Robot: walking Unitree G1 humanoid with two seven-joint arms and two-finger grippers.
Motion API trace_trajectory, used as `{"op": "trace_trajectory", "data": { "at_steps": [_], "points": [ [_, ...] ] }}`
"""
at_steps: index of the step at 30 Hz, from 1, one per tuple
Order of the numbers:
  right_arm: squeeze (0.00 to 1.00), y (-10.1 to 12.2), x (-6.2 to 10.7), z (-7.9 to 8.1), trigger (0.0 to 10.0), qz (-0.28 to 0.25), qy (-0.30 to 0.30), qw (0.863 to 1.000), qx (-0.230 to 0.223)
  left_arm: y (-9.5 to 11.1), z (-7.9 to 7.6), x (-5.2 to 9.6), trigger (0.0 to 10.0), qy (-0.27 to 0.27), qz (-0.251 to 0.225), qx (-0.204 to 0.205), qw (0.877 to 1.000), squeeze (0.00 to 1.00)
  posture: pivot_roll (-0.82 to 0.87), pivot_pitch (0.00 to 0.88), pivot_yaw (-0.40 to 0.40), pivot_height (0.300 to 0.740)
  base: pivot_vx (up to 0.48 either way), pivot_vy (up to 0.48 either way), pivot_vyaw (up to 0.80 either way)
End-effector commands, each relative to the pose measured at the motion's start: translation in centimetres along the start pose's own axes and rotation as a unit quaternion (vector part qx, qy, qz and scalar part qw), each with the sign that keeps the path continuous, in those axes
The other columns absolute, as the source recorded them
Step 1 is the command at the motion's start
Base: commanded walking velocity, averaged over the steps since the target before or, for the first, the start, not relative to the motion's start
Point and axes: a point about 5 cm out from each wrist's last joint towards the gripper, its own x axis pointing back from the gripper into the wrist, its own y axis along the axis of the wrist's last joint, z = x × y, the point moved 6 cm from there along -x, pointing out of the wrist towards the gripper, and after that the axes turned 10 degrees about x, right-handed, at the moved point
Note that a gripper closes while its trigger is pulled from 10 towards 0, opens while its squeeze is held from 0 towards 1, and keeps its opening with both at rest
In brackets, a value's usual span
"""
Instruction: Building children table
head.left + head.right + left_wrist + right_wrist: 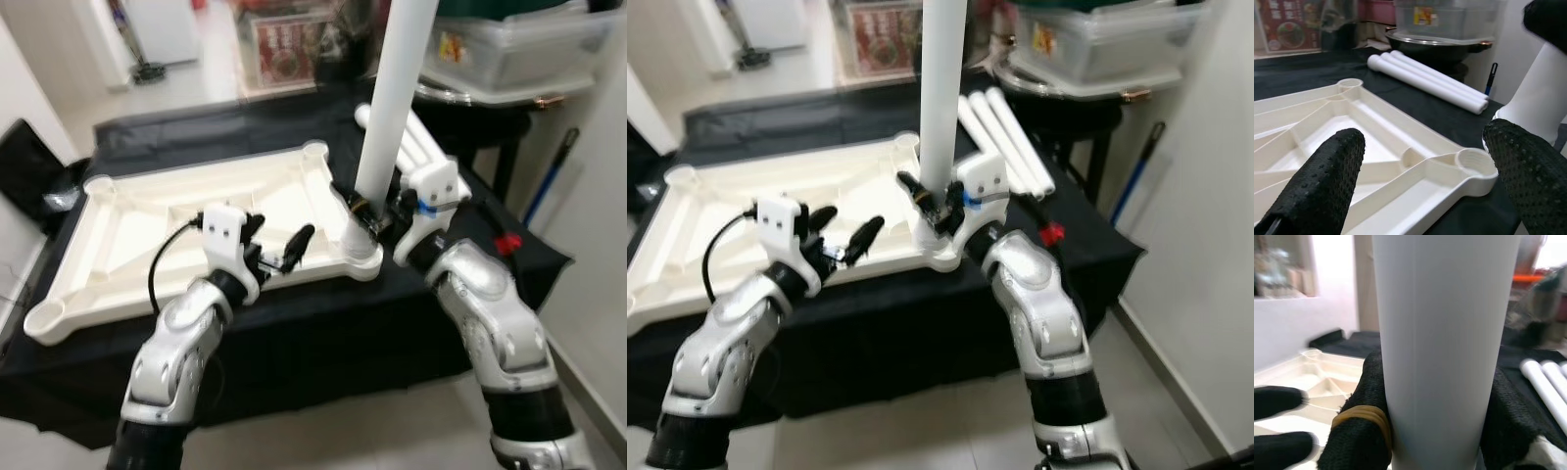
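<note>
A cream tabletop [118, 235] lies underside up on a black-draped table [294, 323]. My right gripper [377, 217] is shut on a tall white leg [397, 88], held upright at the tabletop's near right corner. In the left wrist view the corner socket [1474, 164] shows open, with the leg's flared foot [1540, 98] just behind it. Whether the leg is seated I cannot tell. My left gripper [279, 232] stands open over the tabletop's front rim, left of the leg, holding nothing. The right wrist view has black pads on both sides of the leg [1444, 333].
Three spare white legs [1009, 137] lie side by side on the cloth behind the right arm. A clear plastic bin [519, 44] sits on a dark pan [470, 93] at the back right. A blue-handled stick [551, 176] leans against the wall on the right.
</note>
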Motion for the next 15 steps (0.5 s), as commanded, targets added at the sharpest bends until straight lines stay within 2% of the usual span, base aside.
{"op": "trace_trajectory", "data": {
  "at_steps": [1, 5, 6, 10, 15],
  "points": [
    [0.00, -0.4, -0.3, 0.0, 10.0, 0.013, -0.007, 1.000, 0.010, -0.4, 0.1, 0.2, 10.0, 0.000, 0.009, -0.009, 1.000, 0.00, -0.04, 0.072, 0.019, 0.740, 0.000, 0.000, 0.00],
    [0.00, -0.7, -0.4, -0.3, 10.0, 0.022, -0.019, 1.000, 0.013, -0.6, -0.1, 0.2, 10.0, -0.003, 0.013, -0.008, 1.000, 0.00, -0.04, 0.072, 0.018, 0.740, 0.000, 0.000, 0.00],
    [0.00, -1.4, -0.7, -0.9, 10.0, 0.042, -0.047, 0.998, 0.030, -1.1, -0.3, 0.3, 10.0, -0.008, 0.020, -0.010, 1.000, 0.00, -0.04, 0.075, 0.018, 0.740, 0.000, 0.000, 0.00],
    [0.00, -2.0, -1.2, -1.6, 10.0, 0.072, -0.088, 0.992, 0.057, -2.0, -1.0, 0.6, 10.0, -0.029, 0.039, -0.021, 0.999, 0.00, -0.03, 0.085, 0.014, 0.740, 0.000, 0.000, 0.00],
    [0.00, -2.2, -1.6, -2.4, 10.0, 0.083, -0.117, 0.988, 0.052, -2.8, -2.1, 1.2, 10.0, -0.068, 0.063, -0.034, 0.995, 0.00, -0.03, 0.099, 0.011, 0.740, 0.000, 0.000, 0.00]
  ]
}}
